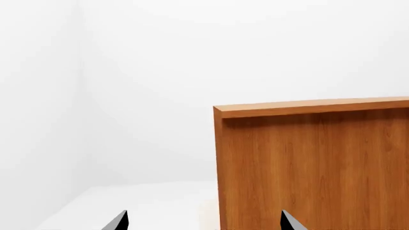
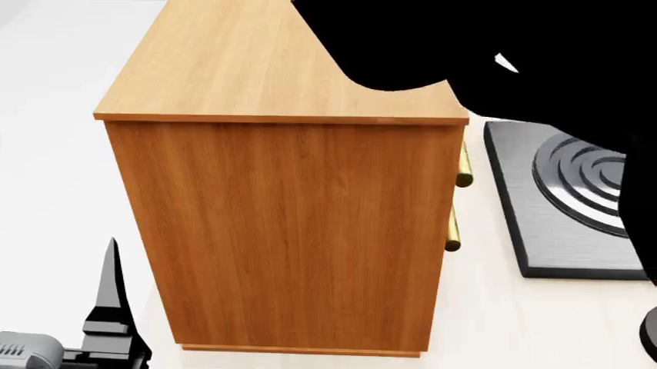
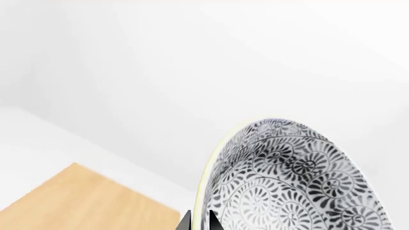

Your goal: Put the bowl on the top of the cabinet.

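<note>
The cabinet (image 2: 288, 231) is a tall orange-brown wood box with a lighter flat top (image 2: 246, 61) and brass handles (image 2: 462, 169) on its right face. In the right wrist view my right gripper (image 3: 198, 221) is shut on the rim of the bowl (image 3: 288, 182), white with dense grey floral pattern, held in the air above a corner of the cabinet top (image 3: 83, 201). In the head view the right arm is a black shape over the top's right rear and hides the bowl. My left gripper (image 1: 203, 221) is open and empty beside the cabinet's side (image 1: 313, 167).
A dark grey slab with a round ringed metal disc (image 2: 585, 177) lies on the pale surface right of the cabinet. A white wall (image 1: 160, 72) stands behind the cabinet. My left gripper also shows low at the left of the head view (image 2: 108, 323).
</note>
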Controlling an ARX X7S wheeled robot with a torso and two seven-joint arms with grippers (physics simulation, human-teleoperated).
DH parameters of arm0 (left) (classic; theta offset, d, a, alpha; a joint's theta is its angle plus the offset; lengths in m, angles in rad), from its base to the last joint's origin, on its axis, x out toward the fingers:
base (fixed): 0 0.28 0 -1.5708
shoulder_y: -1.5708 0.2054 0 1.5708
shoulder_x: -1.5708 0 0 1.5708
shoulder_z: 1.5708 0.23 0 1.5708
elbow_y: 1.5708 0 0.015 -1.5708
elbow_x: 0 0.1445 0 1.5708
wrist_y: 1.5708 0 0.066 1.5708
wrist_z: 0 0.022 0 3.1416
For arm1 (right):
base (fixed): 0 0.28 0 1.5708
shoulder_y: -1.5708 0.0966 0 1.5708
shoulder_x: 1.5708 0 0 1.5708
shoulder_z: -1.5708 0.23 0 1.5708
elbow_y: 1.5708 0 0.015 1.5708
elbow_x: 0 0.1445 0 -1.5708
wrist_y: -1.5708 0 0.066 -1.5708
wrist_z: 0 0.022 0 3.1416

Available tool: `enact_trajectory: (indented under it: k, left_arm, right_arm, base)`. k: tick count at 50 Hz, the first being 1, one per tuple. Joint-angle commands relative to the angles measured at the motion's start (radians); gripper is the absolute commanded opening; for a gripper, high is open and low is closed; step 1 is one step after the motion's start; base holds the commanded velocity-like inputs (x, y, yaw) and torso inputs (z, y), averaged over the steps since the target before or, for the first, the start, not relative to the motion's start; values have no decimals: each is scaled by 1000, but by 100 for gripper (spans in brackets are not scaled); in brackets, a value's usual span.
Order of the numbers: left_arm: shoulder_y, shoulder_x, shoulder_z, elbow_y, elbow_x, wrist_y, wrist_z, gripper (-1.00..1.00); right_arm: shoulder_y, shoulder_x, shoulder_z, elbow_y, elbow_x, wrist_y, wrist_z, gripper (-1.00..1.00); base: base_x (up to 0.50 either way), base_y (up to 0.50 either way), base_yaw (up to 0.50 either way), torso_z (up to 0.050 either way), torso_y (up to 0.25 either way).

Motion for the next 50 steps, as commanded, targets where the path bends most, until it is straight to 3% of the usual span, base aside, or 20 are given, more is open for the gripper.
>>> enact_trajectory:
  k: [1, 25, 50]
  left_arm:
    - [6, -1, 3, -11, 2, 13, -1, 100]
    - [11, -9, -3, -16, -11, 26, -2, 100]
    - [10, -11, 3, -32, -12, 40, -2, 100]
  right_arm:
    - [17, -54, -20, 49, -62, -42, -24, -100]
    - [-101, -155, -69, -1, -50, -101, 6, -100]
    - [-220, -148, -155, -17, -112, -177, -45, -100]
  base:
    - [0, 0, 0, 0, 0]
    - [0, 0, 0, 0, 1]
    - [0, 0, 0, 0, 0]
